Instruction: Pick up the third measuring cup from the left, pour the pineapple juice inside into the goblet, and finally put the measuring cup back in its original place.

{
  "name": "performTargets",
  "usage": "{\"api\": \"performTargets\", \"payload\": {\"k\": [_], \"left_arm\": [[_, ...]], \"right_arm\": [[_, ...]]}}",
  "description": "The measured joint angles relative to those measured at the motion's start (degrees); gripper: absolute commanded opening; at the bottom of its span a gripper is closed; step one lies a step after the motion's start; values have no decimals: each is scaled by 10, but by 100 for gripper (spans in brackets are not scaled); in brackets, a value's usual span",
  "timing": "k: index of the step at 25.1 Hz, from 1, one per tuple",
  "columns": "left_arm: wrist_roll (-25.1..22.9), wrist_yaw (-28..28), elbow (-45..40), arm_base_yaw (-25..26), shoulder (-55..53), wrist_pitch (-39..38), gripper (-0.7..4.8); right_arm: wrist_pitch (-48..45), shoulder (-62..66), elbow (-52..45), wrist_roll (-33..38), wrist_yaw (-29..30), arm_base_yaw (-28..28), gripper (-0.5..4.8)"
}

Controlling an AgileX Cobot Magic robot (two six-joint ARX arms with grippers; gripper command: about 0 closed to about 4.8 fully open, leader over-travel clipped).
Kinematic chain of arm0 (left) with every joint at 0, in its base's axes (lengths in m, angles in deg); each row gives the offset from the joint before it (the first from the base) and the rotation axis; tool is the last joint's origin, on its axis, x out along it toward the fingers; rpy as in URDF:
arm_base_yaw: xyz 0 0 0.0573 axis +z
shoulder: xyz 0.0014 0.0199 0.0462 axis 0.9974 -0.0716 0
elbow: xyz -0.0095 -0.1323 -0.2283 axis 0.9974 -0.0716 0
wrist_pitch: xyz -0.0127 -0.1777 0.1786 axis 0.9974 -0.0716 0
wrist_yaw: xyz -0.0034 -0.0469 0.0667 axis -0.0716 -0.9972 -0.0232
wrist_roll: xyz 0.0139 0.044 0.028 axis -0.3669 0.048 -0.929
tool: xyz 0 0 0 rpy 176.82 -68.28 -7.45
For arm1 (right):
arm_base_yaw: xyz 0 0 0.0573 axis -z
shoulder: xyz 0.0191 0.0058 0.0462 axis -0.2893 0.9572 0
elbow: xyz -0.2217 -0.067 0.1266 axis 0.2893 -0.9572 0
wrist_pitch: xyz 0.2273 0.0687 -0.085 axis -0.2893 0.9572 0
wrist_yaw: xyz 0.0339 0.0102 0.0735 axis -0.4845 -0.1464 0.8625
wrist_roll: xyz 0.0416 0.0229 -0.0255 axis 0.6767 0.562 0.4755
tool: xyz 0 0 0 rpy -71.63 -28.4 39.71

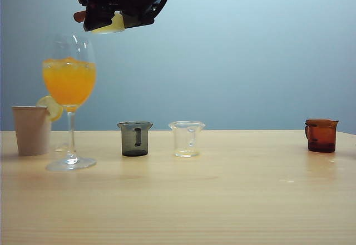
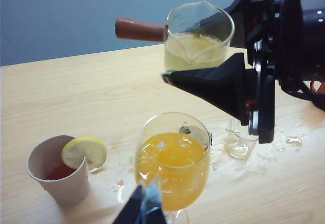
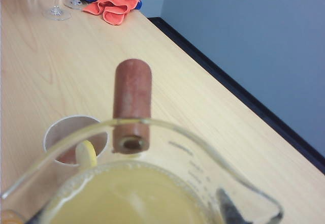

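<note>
Yellow pineapple juice (image 2: 195, 51) — right gripper (image 1: 114, 17) clamps its cup above goblet (image 1: 69, 98).

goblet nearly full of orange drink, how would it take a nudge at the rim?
Likely top-heavy: the goblet carries its drink high in the bowl over a thin stem and small foot, so a rim nudge could tip it. Thin glass, probably fragile. The wet table around it may let the foot slide. The right claw holds the cup above it; the left claw sits close by.
</note>
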State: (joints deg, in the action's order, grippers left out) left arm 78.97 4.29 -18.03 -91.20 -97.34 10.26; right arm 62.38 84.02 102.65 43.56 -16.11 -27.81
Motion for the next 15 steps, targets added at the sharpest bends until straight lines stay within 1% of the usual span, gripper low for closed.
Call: {"api": "performTargets", "payload": {"k": [15], "left_arm": [[0, 0, 0, 0, 0, 0, -4]], "right_arm": [[-17, 0, 0, -104, 0, -3, 303]]}}
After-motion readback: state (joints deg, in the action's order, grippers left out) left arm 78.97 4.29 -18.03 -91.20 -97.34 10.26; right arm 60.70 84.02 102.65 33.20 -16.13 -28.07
